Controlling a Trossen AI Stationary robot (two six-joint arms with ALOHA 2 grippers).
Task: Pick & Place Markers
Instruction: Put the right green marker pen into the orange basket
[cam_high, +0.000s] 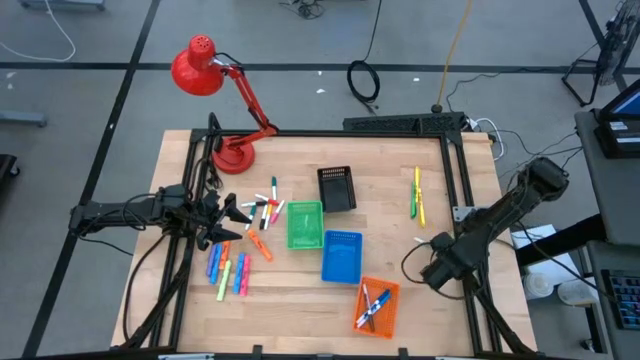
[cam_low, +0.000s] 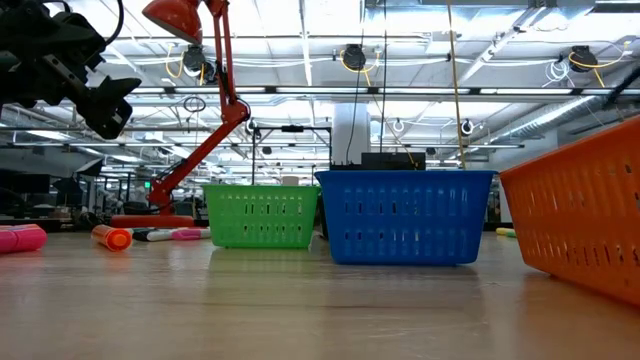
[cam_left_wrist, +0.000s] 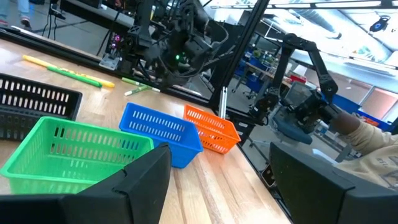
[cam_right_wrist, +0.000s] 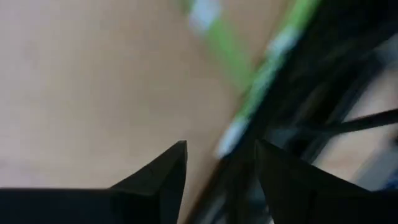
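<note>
Orange basket (cam_low: 585, 225) nearest; wooden table (cam_low: 300, 310); lamp (cam_low: 190, 100) behind.

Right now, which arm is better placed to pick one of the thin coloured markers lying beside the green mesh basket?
Left. The left gripper hangs open beside that marker cluster; the right gripper sits near the table's far right edge.

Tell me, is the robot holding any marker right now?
No. The left gripper hangs open above the markers, empty. The right gripper is open and empty too.

Markers (cam_high: 372, 306) in a basket (cam_high: 389, 321)
</note>
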